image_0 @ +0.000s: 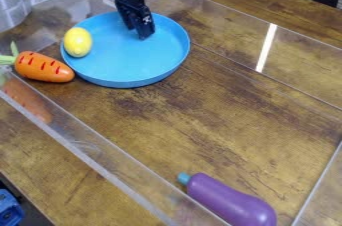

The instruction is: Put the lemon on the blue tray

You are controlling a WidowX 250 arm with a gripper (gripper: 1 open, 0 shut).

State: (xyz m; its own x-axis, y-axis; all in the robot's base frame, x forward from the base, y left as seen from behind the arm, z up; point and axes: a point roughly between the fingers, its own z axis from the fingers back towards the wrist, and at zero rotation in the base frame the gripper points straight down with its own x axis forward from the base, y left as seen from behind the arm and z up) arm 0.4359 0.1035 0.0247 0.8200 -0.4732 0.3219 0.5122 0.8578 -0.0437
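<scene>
The blue tray [140,65] is a round shallow dish at the upper left of the wooden table. The lemon [78,41], small and bright yellow, lies at the tray's left rim and overlaps it. It rests inside the rim. My black gripper [136,28] hangs over the back part of the tray, to the right of the lemon and apart from it. Its fingers point down, slightly open, with nothing between them.
An orange carrot [40,67] with a green top lies left of the tray, just below the lemon. A purple eggplant [229,201] sits near the front right corner. Clear plastic walls [94,155] border the table surface.
</scene>
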